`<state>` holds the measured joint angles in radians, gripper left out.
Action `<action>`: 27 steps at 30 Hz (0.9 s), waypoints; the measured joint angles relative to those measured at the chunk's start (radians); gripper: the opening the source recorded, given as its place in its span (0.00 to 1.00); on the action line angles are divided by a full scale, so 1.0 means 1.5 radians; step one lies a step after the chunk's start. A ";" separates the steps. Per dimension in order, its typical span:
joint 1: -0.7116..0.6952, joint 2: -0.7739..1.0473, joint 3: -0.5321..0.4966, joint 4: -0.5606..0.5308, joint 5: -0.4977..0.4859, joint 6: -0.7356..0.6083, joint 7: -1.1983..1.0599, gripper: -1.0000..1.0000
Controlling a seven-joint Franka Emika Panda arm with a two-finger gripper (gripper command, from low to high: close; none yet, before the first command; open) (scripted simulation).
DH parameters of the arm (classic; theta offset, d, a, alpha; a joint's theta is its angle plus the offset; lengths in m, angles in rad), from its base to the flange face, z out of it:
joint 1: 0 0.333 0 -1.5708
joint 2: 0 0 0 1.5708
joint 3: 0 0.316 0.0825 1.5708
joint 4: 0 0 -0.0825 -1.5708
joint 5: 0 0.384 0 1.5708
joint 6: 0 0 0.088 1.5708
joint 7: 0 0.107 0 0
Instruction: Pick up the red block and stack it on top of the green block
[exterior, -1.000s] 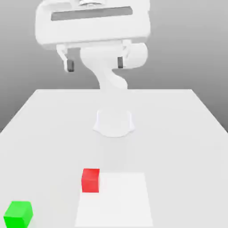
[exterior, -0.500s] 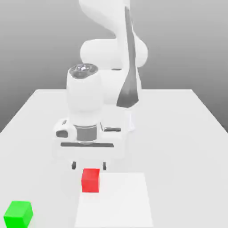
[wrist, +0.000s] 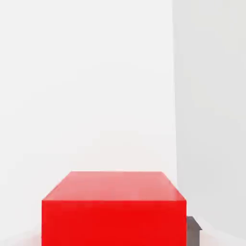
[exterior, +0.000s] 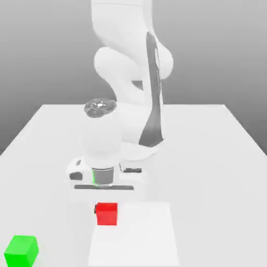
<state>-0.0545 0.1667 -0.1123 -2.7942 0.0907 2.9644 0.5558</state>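
On the table (exterior: 208,156): one red block (exterior: 106,214), one green block (exterior: 21,251).

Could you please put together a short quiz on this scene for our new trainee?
1. True or false: the green block already sits on top of the red block.
2. In the exterior view, where does the green block lie relative to the red one? A) to its left and nearer the camera; B) to its right; C) straight behind it.
3. Fill in: the arm bends down so that its lower end is closest to the ___ block.

Key: 1 false, both rest apart on the table; 2 A; 3 red.
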 joint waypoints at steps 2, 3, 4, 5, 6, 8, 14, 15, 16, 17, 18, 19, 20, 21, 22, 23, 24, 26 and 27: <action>0.004 -0.032 -0.010 -0.004 -0.023 -0.027 0.016 0.00; 0.006 -0.048 -0.014 -0.006 -0.033 -0.040 0.024 0.00; 0.005 -0.064 -0.016 -0.009 -0.042 -0.054 0.031 0.00; 0.002 -0.080 -0.015 -0.012 -0.050 -0.067 0.036 0.00; 0.001 -0.095 -0.015 -0.014 -0.056 -0.080 0.041 0.00; -0.002 -0.116 -0.016 -0.013 -0.067 -0.105 0.049 0.00; -0.038 -0.064 -0.067 0.114 -0.072 -0.181 0.030 0.00; -0.046 -0.052 -0.070 0.138 -0.068 -0.193 0.022 0.00; -0.054 -0.039 -0.073 0.162 -0.062 -0.205 0.014 0.00; -0.061 -0.027 -0.076 0.186 -0.055 -0.217 0.004 0.00; -0.069 -0.015 -0.078 0.210 -0.047 -0.229 -0.006 0.00; -0.077 -0.002 -0.081 0.234 -0.038 -0.241 -0.017 0.00; -0.088 0.011 -0.080 0.257 -0.029 -0.252 -0.027 0.00; -0.097 0.023 -0.082 0.281 -0.019 -0.265 -0.039 0.00; -0.107 0.037 -0.084 0.305 -0.008 -0.276 -0.051 0.00; -0.115 0.051 -0.084 0.326 0.002 -0.283 -0.063 0.00; -0.122 0.070 -0.081 0.337 0.013 -0.275 -0.073 0.00; -0.136 0.114 -0.067 0.347 0.031 -0.242 -0.086 0.00; -0.142 0.138 -0.060 0.350 0.041 -0.222 -0.094 0.00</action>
<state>-0.2678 0.3732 -0.2024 -2.2699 0.1517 2.6311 0.4155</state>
